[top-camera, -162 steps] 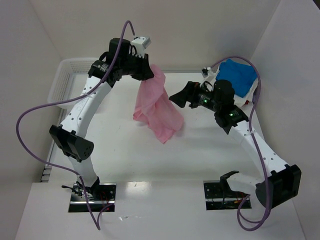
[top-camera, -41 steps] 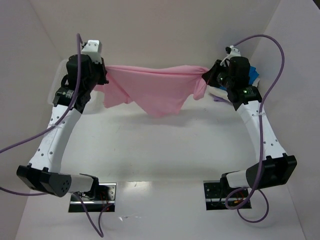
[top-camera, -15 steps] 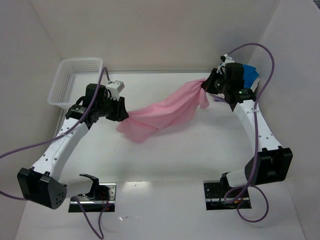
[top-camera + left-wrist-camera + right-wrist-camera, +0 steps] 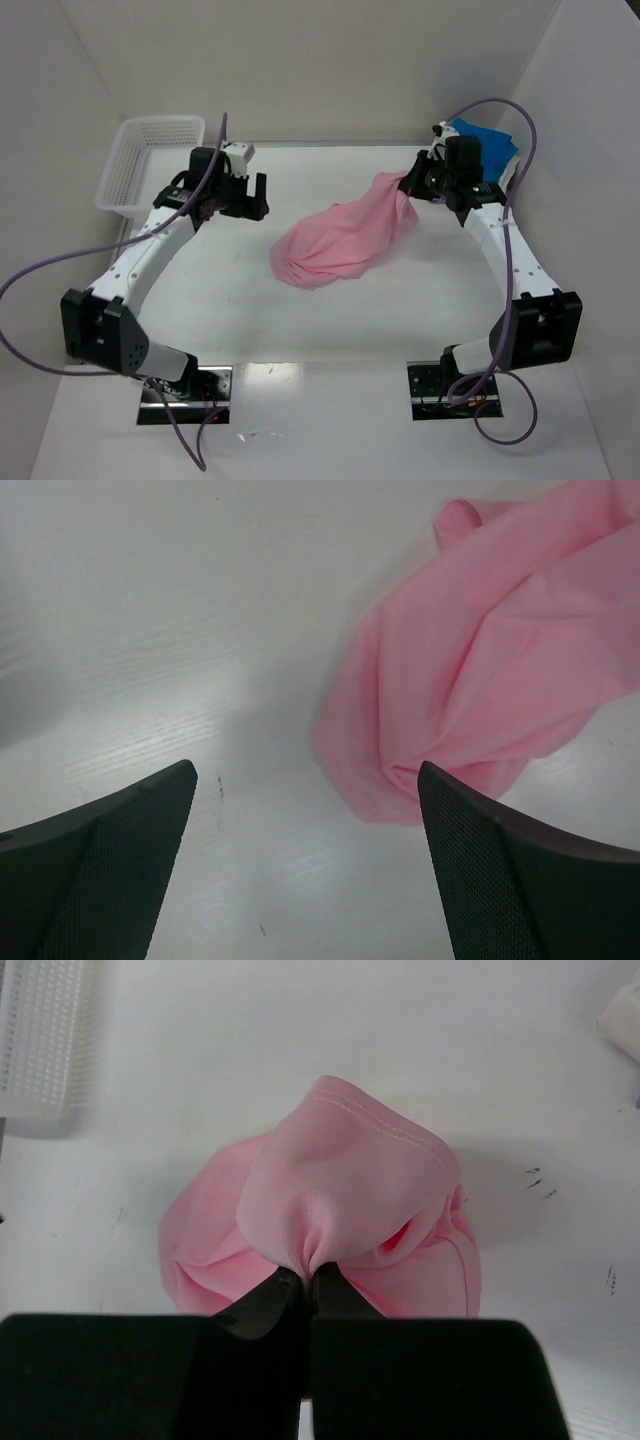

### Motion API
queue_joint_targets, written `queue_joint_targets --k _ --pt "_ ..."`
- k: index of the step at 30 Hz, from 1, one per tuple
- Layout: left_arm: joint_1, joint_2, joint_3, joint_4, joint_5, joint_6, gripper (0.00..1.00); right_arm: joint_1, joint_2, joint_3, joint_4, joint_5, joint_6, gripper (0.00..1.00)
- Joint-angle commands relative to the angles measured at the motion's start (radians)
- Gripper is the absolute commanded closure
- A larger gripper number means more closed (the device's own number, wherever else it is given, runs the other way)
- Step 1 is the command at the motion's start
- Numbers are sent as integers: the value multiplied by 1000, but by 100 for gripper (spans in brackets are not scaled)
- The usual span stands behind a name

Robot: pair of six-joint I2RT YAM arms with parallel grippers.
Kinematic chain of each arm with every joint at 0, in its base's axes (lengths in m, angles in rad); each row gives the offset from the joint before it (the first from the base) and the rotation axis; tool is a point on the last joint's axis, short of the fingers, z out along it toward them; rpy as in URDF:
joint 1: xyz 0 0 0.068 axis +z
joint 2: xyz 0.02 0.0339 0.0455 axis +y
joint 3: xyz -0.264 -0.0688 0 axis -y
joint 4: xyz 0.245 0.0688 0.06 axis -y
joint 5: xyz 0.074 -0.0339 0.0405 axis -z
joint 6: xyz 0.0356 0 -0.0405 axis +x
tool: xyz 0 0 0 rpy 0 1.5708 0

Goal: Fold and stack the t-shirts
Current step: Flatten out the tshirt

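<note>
The pink t-shirt lies in a loose, crumpled heap near the middle of the white worktop. One end is drawn up toward the far right, where the right tool is clenched on it. In the right wrist view the two black fingers of that tool pinch a gathered fold of the pink t-shirt. A stitched hem curves over the top of the bunch, and the rest of the cloth spreads on the worktop below.

The left tool hangs over the far left part of the worktop, released, its fingers spread wide with nothing between them. It is apart from the cloth. In the left wrist view its fingers frame bare worktop, and the lower end of the pink t-shirt lies ahead and to the right of them, untouched.

A blue t-shirt sits bunched at the far right corner, behind the right arm. A white mesh basket stands at the far left corner, beyond the left arm, and its edge shows in the right wrist view.
</note>
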Motion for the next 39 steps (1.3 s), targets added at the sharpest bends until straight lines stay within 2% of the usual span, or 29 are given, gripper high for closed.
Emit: queue_joint_targets --k 1,6,12,14,18,25,28,31,32,34,37,39 --pt "0 159 61 96 136 9 1 -9 -24 -47 -16 -23 -43 100" --pt "-11 341 174 142 245 32 3 -9 -38 -91 -56 -32 -52 100" --pt "-70 483 302 153 252 95 4 -9 -93 -121 -111 -88 -16 100" --pt "-127 552 346 168 194 127 4 -9 -133 -133 -156 -128 -6 100" --pt "-156 634 427 155 150 127 4 -9 -221 -158 -211 -125 12 100" --pt "-166 720 483 180 214 106 7 -9 -279 -148 -328 -78 12 100" --pt "-166 761 523 160 271 115 18 -9 -279 -138 -345 -132 12 100" --pt "-190 794 564 113 289 121 44 11 -279 -138 -345 -117 12 100" --pt "-202 801 564 101 289 145 48 11 -279 -138 -345 -109 12 100" --pt "-211 801 573 71 289 153 45 11 -279 -129 -345 -102 12 100" --pt "-222 801 554 40 280 184 28 11 -270 -129 -342 -100 12 100" --pt "-222 801 523 39 266 190 25 11 -270 -120 -336 -100 12 100"
